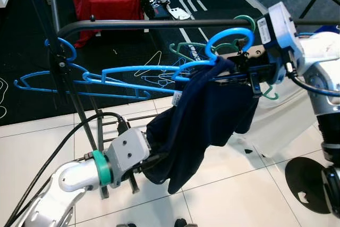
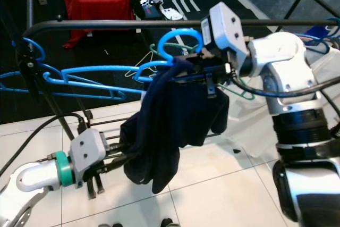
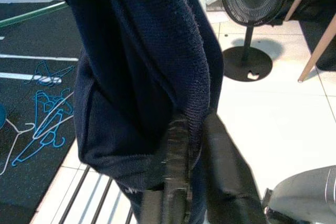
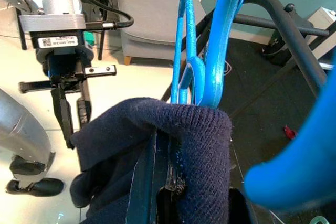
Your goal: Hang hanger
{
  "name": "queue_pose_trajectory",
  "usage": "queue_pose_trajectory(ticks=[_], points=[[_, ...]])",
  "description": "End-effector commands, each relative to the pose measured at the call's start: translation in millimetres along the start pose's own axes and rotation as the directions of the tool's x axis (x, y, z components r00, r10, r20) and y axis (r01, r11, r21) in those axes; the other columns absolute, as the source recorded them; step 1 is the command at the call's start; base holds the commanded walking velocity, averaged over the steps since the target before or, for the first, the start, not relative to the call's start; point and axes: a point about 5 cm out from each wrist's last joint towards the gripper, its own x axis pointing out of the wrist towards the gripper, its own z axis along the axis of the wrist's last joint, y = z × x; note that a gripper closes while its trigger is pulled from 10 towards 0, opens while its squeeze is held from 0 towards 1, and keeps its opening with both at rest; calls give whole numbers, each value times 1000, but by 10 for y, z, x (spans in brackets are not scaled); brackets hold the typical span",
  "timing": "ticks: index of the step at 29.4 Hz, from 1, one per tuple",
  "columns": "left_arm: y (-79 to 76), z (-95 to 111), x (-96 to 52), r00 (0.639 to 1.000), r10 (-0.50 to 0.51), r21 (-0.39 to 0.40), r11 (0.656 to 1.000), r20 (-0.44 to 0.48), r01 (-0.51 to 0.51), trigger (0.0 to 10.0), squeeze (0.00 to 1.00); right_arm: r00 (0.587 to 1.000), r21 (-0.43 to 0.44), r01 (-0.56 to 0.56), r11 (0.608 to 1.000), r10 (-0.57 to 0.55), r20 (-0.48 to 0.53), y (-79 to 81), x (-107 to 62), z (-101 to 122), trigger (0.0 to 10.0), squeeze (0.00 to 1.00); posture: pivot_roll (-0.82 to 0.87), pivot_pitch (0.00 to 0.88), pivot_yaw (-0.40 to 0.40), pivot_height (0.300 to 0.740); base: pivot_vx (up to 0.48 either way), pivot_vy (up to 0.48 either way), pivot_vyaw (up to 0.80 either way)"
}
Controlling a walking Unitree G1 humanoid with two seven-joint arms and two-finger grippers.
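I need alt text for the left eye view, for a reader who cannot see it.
The right gripper holds a blue hanger draped with a dark navy garment just below a black rail. The left gripper grips the garment's lower edge; other blue hangers hang alongside.

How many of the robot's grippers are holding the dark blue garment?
2. The left gripper pinches the lower edge of the garment; the right gripper grips its top, by the blue hanger.

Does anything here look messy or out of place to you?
Yes. The dark navy knitted garment hangs bunched and lopsided on its bright blue plastic hanger, not spread out. Several loose blue and white hangers also lie tangled on the dark floor mat.
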Motion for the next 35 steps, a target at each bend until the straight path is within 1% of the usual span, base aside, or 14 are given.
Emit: queue_pose_trajectory(ticks=[1,11,16,17,18,19,22,25,26,29,31,32,34,35], points=[[-47,-34,27,1000,-18,-22,1000,-12,18,0,0,999,-56,30,998,-29,20,-54,-49,111,0,0,-34,136,-7,740,0,0,0],[-68,-66,-97,998,-53,-13,999,-35,53,0,0,999,-59,40,997,-40,9,-80,-71,90,0,0,-30,138,-4,740,0,0,0],[47,-149,-311,988,-36,128,990,-151,55,0,0,998,-53,2,999,-5,-57,4,-101,-9,0,0,-20,136,1,740,0,0,0],[134,-163,-386,980,-3,215,976,-199,46,3608,0,997,-20,-36,999,35,-69,92,-93,-73,0,0,-9,136,1,740,0,0,0],[239,-146,-444,972,41,309,951,-230,33,10000,0,993,36,-90,995,93,-75,221,-78,-155,0,0,-6,135,0,740,0,0,0],[239,-146,-444,972,41,309,951,-230,33,10000,0,993,36,-90,995,93,-75,221,-78,-155,0,0,-6,135,0,740,0,0,0],[396,-67,-496,964,107,459,888,-244,17,10000,0,973,156,-209,965,221,-62,491,-53,-298,0,0,-5,135,0,740,0,0,0],[413,-16,-495,966,94,491,870,-240,38,10000,0,957,212,-261,942,281,-71,618,-50,-369,0,0,-10,133,1,740,0,0,0],[406,9,-504,967,75,496,866,-242,57,8314,0,952,215,-267,939,292,-94,649,-57,-410,0,0,-9,131,-1,740,0,0,0],[400,26,-514,968,62,500,863,-244,71,8314,0,948,215,-270,939,298,-110,666,-62,-437,0,0,-9,131,-1,740,0,0,0],[395,42,-527,968,53,500,862,-246,80,7373,0,947,210,-267,941,297,-126,667,-72,-455,0,0,-9,131,-2,740,0,0,0],[388,60,-549,968,43,499,862,-247,89,6078,0,945,202,-260,944,292,-149,666,-92,-485,0,0,-4,128,-2,740,0,0,0],[388,60,-549,968,43,499,862,-247,89,6078,0,945,202,-260,944,292,-149,666,-92,-485,0,0,-4,128,-2,740,0,0,0],[386,64,-597,964,30,494,863,-263,108,4588,0,946,165,-222,961,253,-201,627,-122,-543,0,0,-1,127,0,740,0,0,0]])
